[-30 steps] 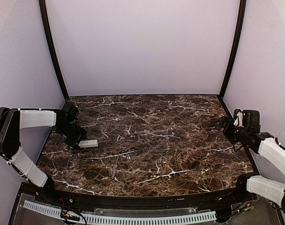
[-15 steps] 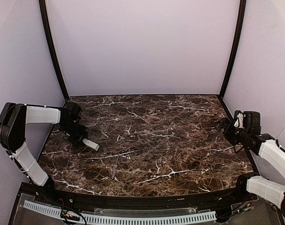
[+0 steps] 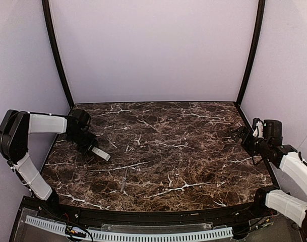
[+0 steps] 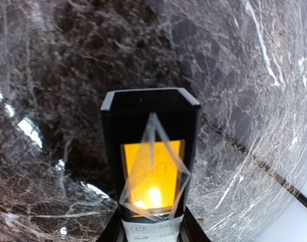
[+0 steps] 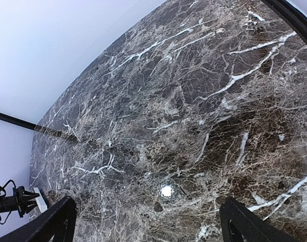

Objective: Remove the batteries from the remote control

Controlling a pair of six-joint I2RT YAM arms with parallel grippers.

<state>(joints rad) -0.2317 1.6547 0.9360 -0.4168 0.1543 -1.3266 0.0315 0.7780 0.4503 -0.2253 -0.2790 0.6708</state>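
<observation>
My left gripper is clamped on the remote control, near the left edge of the marble table. I have it by one end, and the rest of it juts out past my fingertips, slanting toward the middle and the near side of the table. From my left wrist, the remote runs straight away from me between my two fingers, which press on its long sides at the bottom of the view. The part nearest my grip is white with a small power symbol. Beyond that the face is dark, with a glowing orange window in it. The far end hangs over the marble, and I cannot tell whether it touches the surface.

My right gripper is well apart from all this, by the table's right edge. Its fingers are spread wide with only bare marble showing between them. From that wrist the remote is a small white sliver far off at the left.
</observation>
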